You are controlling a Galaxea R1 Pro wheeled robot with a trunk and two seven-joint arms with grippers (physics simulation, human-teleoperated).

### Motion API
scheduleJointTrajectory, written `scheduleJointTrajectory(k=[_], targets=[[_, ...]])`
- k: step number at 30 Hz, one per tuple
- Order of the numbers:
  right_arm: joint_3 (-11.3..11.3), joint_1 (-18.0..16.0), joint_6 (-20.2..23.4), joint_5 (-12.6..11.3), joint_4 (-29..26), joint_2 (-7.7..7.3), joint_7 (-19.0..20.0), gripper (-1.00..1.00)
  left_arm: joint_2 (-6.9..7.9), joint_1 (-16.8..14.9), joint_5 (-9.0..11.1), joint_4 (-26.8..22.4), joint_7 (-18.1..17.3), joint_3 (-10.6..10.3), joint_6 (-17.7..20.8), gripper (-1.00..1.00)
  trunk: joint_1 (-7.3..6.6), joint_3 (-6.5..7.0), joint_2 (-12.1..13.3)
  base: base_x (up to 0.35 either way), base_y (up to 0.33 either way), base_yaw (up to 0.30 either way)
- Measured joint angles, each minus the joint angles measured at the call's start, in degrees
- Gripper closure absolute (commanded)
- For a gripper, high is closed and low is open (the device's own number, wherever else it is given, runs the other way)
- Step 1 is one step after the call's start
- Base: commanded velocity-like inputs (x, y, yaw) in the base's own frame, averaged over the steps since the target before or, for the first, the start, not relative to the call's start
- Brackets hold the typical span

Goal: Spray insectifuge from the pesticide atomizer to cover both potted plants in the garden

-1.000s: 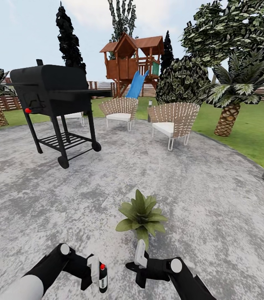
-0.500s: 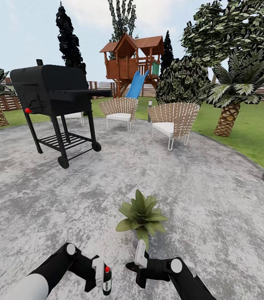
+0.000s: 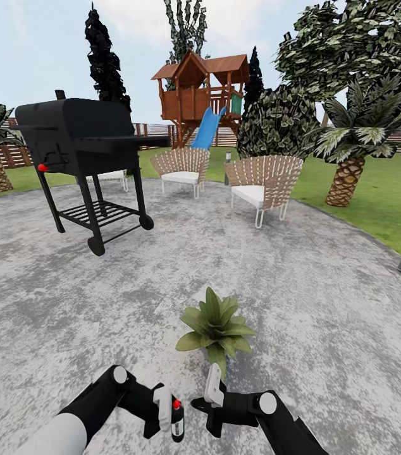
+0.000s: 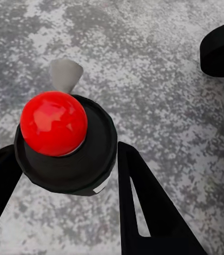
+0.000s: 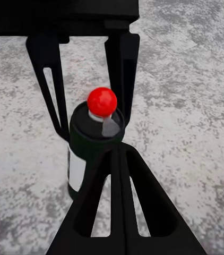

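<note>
Item: pesticide atomizer point(image 3: 177, 421), upright, grasped in left claw point(image 3: 169, 417); carried rightward since a second ago, now just beside right claw point(image 3: 212, 387), which is clenched, empty. Potted plant point(image 3: 215, 327) just ahead on patio point(image 3: 327, 316). Judged: positioning to spray.

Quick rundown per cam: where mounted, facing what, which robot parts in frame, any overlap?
Head: on the head, looking forward-down over patio, potted plant, grill; both arms show.
Left wrist: looks along left pincer onto the pesticide atomizer.
Right wrist: along the shut right pincer toward the atomizer in the left pincer.
Shared: atomizer, paving.
</note>
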Motion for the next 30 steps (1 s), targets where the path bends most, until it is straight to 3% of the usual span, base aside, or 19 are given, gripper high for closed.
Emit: scheduleJointTrajectory(k=[30], targets=[[-0.1, 0.0, 0.0, 0.0, -0.1, 0.00, 0.0, 1.00, -1.32, 0.1, 0.3, -0.3, 0.0, -0.3, -0.1, 1.00, 0.00, 0.00, 0.0, 0.000, 0.000, 0.000]])
